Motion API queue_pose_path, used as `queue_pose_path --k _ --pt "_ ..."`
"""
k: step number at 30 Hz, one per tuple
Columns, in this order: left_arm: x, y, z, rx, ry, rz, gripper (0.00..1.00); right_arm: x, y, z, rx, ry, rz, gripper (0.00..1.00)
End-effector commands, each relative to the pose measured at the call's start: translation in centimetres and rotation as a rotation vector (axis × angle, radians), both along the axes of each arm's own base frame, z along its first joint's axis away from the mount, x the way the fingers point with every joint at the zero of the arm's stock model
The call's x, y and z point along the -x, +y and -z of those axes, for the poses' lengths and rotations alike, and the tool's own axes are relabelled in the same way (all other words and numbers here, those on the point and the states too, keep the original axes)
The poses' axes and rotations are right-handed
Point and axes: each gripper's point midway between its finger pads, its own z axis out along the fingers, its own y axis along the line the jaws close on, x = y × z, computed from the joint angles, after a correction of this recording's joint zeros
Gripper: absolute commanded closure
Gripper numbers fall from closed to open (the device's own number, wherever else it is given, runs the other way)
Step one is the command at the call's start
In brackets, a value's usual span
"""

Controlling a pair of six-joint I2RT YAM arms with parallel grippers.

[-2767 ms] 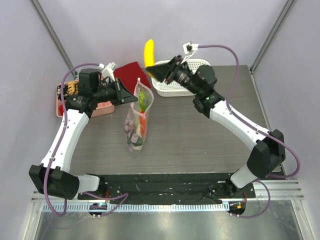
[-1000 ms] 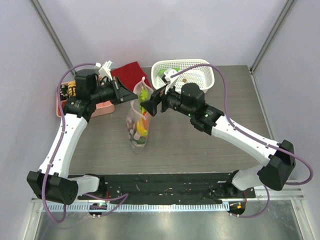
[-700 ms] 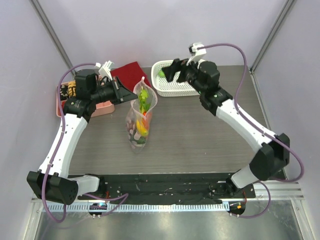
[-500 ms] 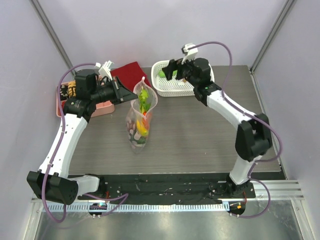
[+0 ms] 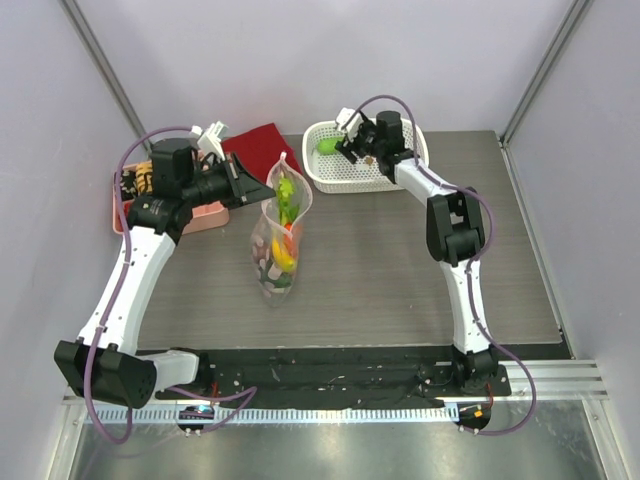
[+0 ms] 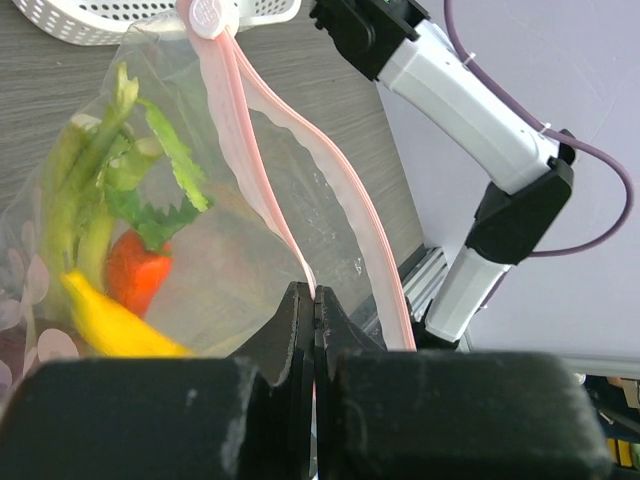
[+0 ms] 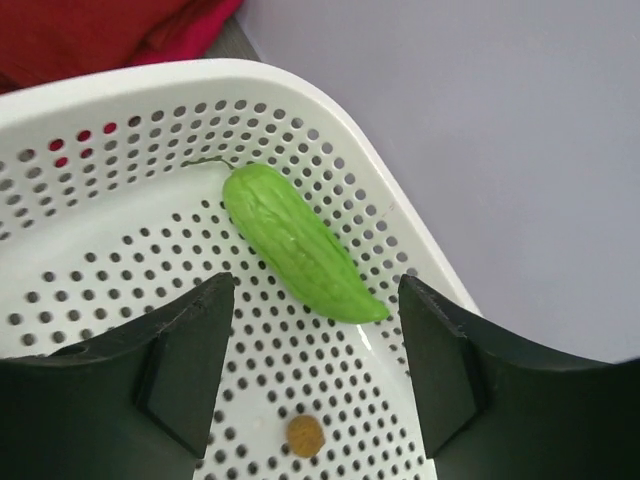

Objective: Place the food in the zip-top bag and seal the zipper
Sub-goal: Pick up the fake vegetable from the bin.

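Observation:
The zip-top bag (image 5: 272, 262) stands on the table, mouth up, and my left gripper (image 5: 262, 192) is shut on its rim. In the left wrist view the left gripper (image 6: 315, 296) pinches one side of the pink zipper (image 6: 252, 170); the slider (image 6: 205, 14) sits at the far end. Inside the bag lie a yellow banana (image 6: 118, 324), a red-orange pepper (image 6: 140, 275) and green leek stalks (image 6: 88, 172). A small green food piece (image 7: 298, 248) lies in the white basket (image 7: 330, 105). My right gripper (image 7: 316, 300) hangs open just above it, one finger on each side, not touching.
The white perforated basket (image 5: 405, 132) stands at the back right, with a small brown disc (image 7: 304, 435) on its floor. A red cloth (image 5: 258, 146) lies behind the bag. A pink tray (image 5: 198, 216) sits at the far left under the left arm.
The banana that the right gripper held is now in the bag. The right arm swung from the bag's mouth back over the basket. The left gripper kept its hold.

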Motion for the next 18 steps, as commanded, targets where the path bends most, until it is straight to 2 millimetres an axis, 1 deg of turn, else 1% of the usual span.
queue_pose_path --k 1,2,4,5,7,9,11,12,15,16,17,18 --pt "-0.4 0.0 -0.1 -0.002 -0.031 0.008 1.0 -1.8 1.4 -2.4 0.142 -0.219 -0.108 0.3" --pt "-0.4 0.0 0.0 -0.001 -0.029 0.008 1.0 -2.0 1.6 -0.8 0.168 -0.206 -0.121 0.3" --pt "-0.5 0.0 0.3 -0.002 -0.023 0.008 1.0 -2.3 1.7 -0.5 0.204 -0.246 -0.144 0.3" --pt "-0.6 0.1 0.5 -0.002 -0.015 0.004 1.0 -2.5 1.7 1.0 0.223 -0.234 -0.15 0.3" --pt "-0.7 0.2 0.6 -0.004 -0.014 0.003 1.0 -2.9 1.7 1.8 0.26 -0.261 -0.166 0.3" --pt "-0.7 0.2 0.7 -0.005 -0.013 0.0 1.0 -3.3 1.7 3.2 0.294 -0.27 -0.177 0.3" --pt "-0.7 0.3 0.7 -0.005 -0.01 -0.001 1.0 -3.8 1.7 3.9 0.306 -0.276 -0.171 0.3" --pt "-0.7 0.3 0.8 -0.006 -0.005 -0.003 1.0 -4.3 1.7 4.5 0.312 -0.283 -0.163 0.3" --pt "-0.6 0.5 1.2 -0.006 0.005 -0.006 1.0 -5.6 1.5 4.5 0.322 -0.333 -0.127 0.29" --pt "-0.6 0.5 1.4 -0.006 0.012 -0.009 1.0 -5.8 1.5 5.9 0.34 -0.333 -0.131 0.28" --pt "-0.6 0.5 1.4 -0.006 0.012 -0.009 1.0 -6.0 1.5 6.1 0.346 -0.343 -0.129 0.28" --pt "-0.6 0.6 1.5 -0.007 0.014 -0.01 1.0 -6.3 1.4 5.9 0.352 -0.36 -0.125 0.27"
